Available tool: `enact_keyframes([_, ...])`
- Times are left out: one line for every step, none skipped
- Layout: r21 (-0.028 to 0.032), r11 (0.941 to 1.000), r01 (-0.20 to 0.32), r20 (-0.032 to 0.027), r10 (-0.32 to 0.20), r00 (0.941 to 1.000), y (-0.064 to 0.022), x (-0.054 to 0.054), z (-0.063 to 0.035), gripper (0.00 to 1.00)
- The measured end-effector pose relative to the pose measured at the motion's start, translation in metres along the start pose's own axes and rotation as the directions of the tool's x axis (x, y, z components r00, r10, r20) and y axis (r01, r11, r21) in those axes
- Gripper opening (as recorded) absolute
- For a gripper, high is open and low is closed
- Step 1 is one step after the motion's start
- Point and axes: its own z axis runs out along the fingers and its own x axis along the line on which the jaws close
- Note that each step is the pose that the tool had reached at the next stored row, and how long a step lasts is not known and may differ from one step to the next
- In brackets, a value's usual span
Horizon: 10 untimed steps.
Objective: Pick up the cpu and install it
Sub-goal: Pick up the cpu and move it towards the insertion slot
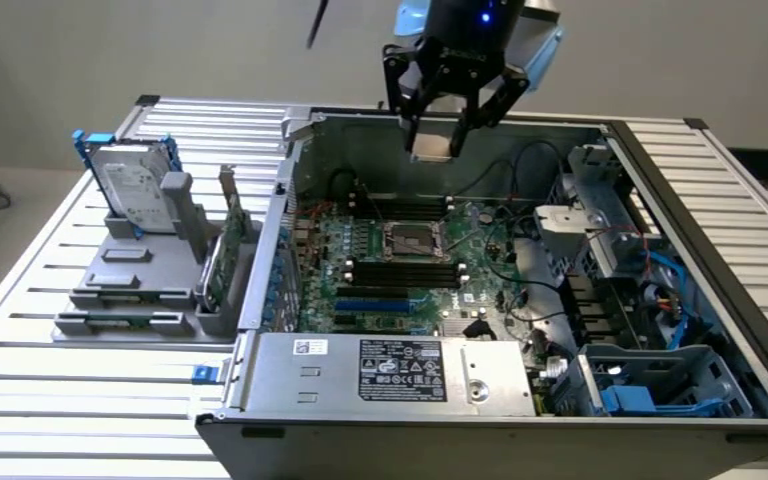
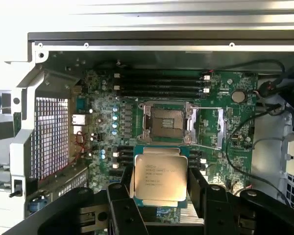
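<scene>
My gripper hangs high over the open computer case, shut on the cpu, a small flat square chip with a pale silvery top. In the wrist view the cpu sits level between the two black fingers, its printed top facing the camera. The square metal-framed socket with a dark centre lies open on the green motherboard, beyond the chip. In the exterior view the socket sits well below the gripper, near the board's middle.
A silver hard drive in a blue frame stands in a grey holder on the slatted table at the exterior view's left. Black memory slots flank the socket. Cables and a blue drive cage fill the case's right side.
</scene>
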Motion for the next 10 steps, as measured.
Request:
enact_keyframes([0.0001,1.0000,0.000,0.0000,0.000,1.0000,0.0039,0.000,0.0019,0.54])
enact_keyframes([0.0001,1.0000,0.000,0.0000,0.000,1.0000,0.0076,-0.001,0.0037,0.54])
enact_keyframes([0.0000,1.0000,0.000,0.0000,0.000,1.0000,0.0109,-0.001,0.0057,0.54])
enact_keyframes([0.0001,1.0000,0.000,0.0000,0.000,1.0000,0.0136,-0.001,0.0075,0.54])
enact_keyframes([0.0002,1.0000,0.000,-0.0001,0.000,1.0000,0.0158,-0.001,0.0094,0.54])
enact_keyframes([0.0000,1.0000,0.000,0.0000,0.000,1.0000,0.0180,-0.002,0.0114,0.54])
enact_keyframes([0.0001,1.0000,0.000,-0.0001,0.000,1.0000,0.0194,-0.002,0.0132,0.54])
enact_keyframes([0.0000,1.0000,0.000,0.0000,0.000,1.0000,0.0198,-0.002,0.0148,0.54])
enact_keyframes([-0.0001,1.0000,0.000,0.0001,0.000,1.0000,0.0199,-0.002,0.0155,0.54])
enact_keyframes([0.0001,1.0000,0.000,0.0000,0.000,1.0000,0.0199,-0.002,0.0154,0.54])
